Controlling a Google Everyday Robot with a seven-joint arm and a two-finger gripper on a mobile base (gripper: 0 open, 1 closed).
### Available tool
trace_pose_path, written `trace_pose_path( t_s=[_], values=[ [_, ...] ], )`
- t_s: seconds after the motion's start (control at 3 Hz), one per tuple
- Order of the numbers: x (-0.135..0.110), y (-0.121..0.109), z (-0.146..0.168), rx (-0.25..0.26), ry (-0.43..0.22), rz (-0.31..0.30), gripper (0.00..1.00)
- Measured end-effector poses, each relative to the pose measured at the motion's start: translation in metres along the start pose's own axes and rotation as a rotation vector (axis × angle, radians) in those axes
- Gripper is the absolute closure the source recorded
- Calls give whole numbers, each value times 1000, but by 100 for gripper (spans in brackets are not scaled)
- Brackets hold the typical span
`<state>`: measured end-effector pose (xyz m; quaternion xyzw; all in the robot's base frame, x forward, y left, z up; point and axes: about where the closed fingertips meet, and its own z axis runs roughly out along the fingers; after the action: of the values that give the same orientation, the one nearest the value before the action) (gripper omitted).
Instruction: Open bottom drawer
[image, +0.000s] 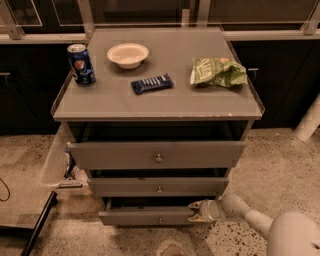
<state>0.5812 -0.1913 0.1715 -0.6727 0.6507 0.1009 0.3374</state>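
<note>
Gripper (199, 212), at the end of a white arm (240, 212) that reaches in from the lower right, low and close to the floor, set against the right end of the bottom drawer (142, 217); it is part open. The bottom drawer is the lowest and shortest front of the grey cabinet (165, 105). It stands forward of the cabinet body with a dark gap above it, and has a small round knob (160, 220) at its centre, well apart from the gripper. Above it are the middle drawer (125, 187) and then the tall top drawer (120, 155). Each has its own central knob, and each stands slightly forward with a shadowed opening above. On the cabinet top, from left to right: a blue soda can (81, 64), upright near the left edge; a white bowl (128, 54) toward the back; a dark blue snack bar (152, 83), lying flat near the middle; and a crumpled green chip bag (218, 72) at the right. The cabinet stands on a speckled floor (280, 165).
</note>
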Motion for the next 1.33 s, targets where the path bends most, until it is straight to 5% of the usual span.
trace_pose_path(
  t_s=[0.33,1.33],
  values=[
    [1,15,-6,-4,-32,-2,26],
    [7,81,-39,-15,-101,28,95]
  ],
)
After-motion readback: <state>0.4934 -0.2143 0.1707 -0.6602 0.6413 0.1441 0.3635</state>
